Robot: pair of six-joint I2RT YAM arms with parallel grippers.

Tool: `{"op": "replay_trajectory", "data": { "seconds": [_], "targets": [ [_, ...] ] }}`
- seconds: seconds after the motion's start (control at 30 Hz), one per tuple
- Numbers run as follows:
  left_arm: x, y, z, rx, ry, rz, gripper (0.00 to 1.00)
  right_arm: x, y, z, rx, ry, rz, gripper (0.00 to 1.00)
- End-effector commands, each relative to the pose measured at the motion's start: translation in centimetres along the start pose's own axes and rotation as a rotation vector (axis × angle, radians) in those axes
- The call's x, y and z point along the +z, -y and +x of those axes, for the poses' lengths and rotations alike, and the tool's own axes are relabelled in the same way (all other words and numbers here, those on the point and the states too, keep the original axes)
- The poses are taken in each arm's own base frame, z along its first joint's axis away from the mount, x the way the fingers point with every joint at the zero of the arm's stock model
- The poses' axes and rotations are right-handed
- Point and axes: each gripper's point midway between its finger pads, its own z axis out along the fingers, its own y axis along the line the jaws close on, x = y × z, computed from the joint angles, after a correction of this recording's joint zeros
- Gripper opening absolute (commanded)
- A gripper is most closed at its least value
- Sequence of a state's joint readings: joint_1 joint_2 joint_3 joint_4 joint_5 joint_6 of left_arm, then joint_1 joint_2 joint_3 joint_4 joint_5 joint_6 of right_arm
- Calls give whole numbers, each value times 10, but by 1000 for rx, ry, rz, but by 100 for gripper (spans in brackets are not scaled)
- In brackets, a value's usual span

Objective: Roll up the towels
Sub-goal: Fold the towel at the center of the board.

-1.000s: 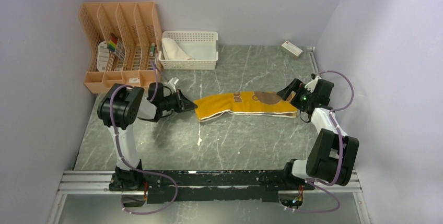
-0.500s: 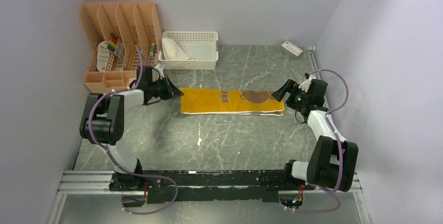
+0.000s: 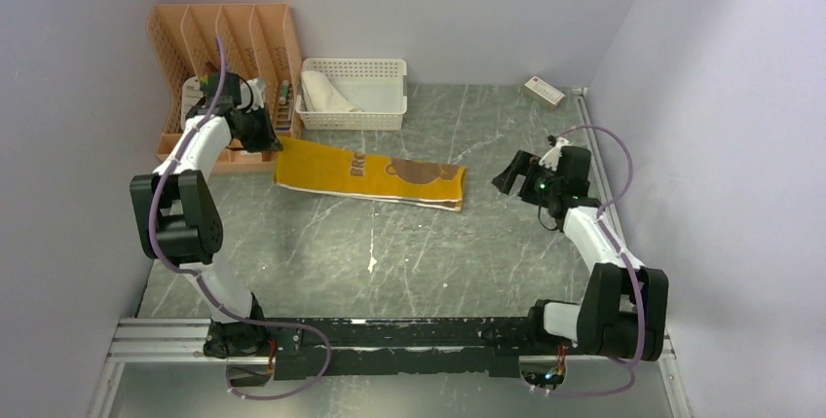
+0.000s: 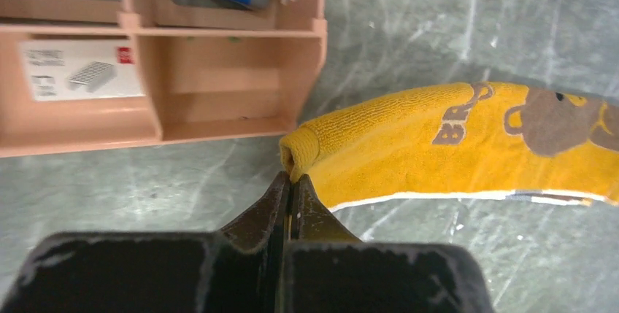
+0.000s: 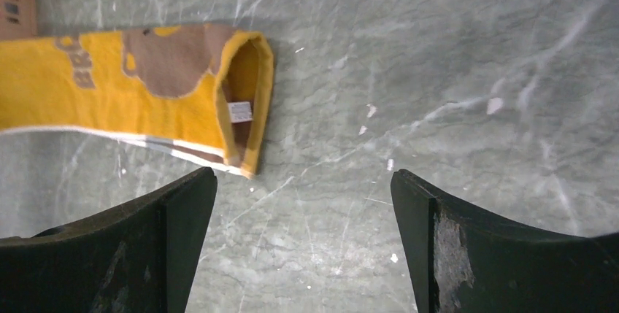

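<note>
View from above: the mustard-yellow towel [image 3: 370, 176] lies folded into a long strip on the marble table [image 3: 419, 252]. Its long axis runs left to right, slanting from the peach desk organizer [image 3: 224, 38] at far left toward the near right. The left gripper [image 3: 268, 140] grips the left end. The right gripper [image 3: 506, 179] hangs apart from the right end. The white towel [image 3: 326, 95] rests in the lattice basket [image 3: 356, 64].

Left wrist view: the fingers are pinched tight on the rolled hem at the strip's corner, just beside the organizer.

Right wrist view: the fingers stand wide over bare table and hold nothing. The strip's open folded end (a small label shows inside) points toward them.

Likely hazards: with one end free, any pull drags the strip and skews it rather than tensioning it. The thin hem pinch may slip. The cloth could snag on the organizer.
</note>
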State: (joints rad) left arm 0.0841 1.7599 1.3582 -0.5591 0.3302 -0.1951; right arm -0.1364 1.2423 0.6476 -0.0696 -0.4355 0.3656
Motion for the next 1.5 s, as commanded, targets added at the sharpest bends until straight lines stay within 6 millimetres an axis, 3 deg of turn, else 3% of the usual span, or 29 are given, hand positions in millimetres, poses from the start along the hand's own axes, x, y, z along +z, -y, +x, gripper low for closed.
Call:
{"op": "replay_trajectory", "data": {
  "seconds": [0.0,0.2,0.33,0.5,0.7,0.8,0.83,1.03,1.17,1.27,1.37,1.47],
  "targets": [
    [-16,-21,-5,60,-81,-143,7,10,-21,7,-153,-42,43,91],
    [-23,-8,-38,63,-29,-109,7,32,-84,0,-298,-30,-47,88],
    [-23,-1,-39,63,-24,-74,7,47,-130,-15,-351,-2,-191,77],
    [-21,21,-40,92,-21,-17,7,82,-159,6,-390,-112,-314,64],
    [-17,43,-51,145,-21,-9,7,118,-145,55,-362,-246,-294,24],
    [-20,49,-61,154,-8,-1,7,118,-131,74,-340,-282,-261,5],
    [-21,52,-65,158,-3,1,7,115,-127,79,-332,-291,-252,3],
    [-27,96,-82,210,30,23,7,105,-115,101,-299,-327,-238,1],
    [-19,133,-77,268,17,26,7,109,-102,122,-265,-397,-217,3],
    [-11,161,-65,298,-3,58,7,110,-103,133,-246,-445,-246,4],
    [4,183,-48,320,-36,76,7,104,-116,130,-240,-450,-301,4],
    [22,205,-26,342,-74,84,7,90,-136,107,-270,-407,-348,6]
  ]
}}
